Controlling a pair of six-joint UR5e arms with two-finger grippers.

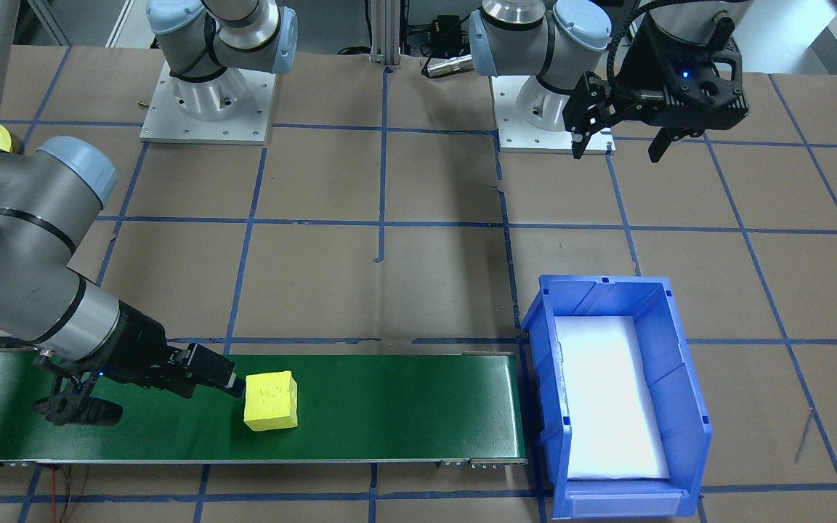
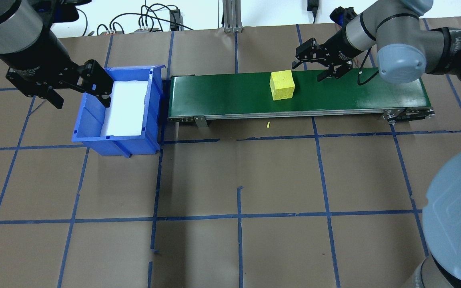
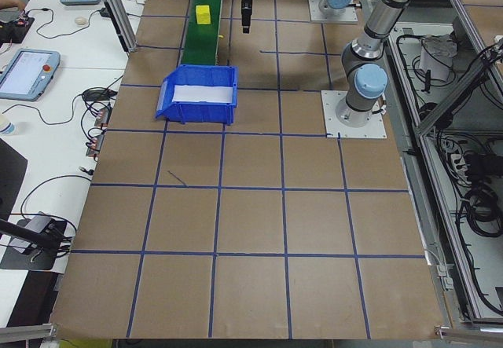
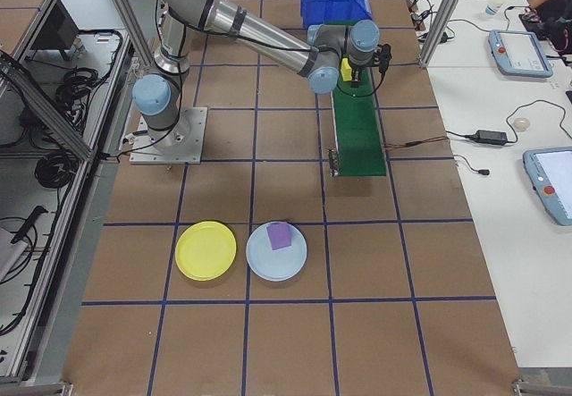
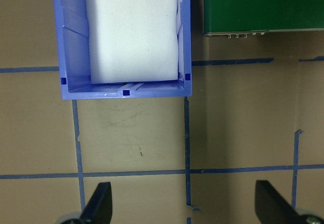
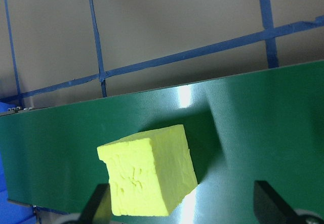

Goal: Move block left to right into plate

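Yellow foam block [image 2: 282,84] resting on the green conveyor belt [image 2: 230,96], roughly mid-length, one face turned toward the right gripper [image 2: 318,64]. In the right wrist view the block [image 6: 149,176] sits low and left of centre, nearer the left fingertip [image 6: 98,204] than the right one, and lies ahead of the jaws rather than between them. The front-facing view shows one black finger [image 1: 226,378] of the right gripper [image 1: 171,392] just beside, possibly touching, the block's side face [image 1: 271,401]; contact cannot be confirmed. The jaws of the right gripper are spread wide and hold nothing.

The left gripper [image 2: 78,86] hangs above the tabletop [image 2: 238,180] beyond a short end of the blue bin [image 2: 90,128], which stands at the belt's end and contains a white pad [image 2: 124,108]. Its jaws are likewise spread wide and empty; the left wrist view shows both fingertips [image 5: 98,206] over bare brown tabletop below the bin [image 5: 68,57].

A light blue plate [image 4: 277,251] carrying a purple block [image 4: 280,235], and a yellow plate [image 4: 206,250] beside it, lie well apart from the belt.
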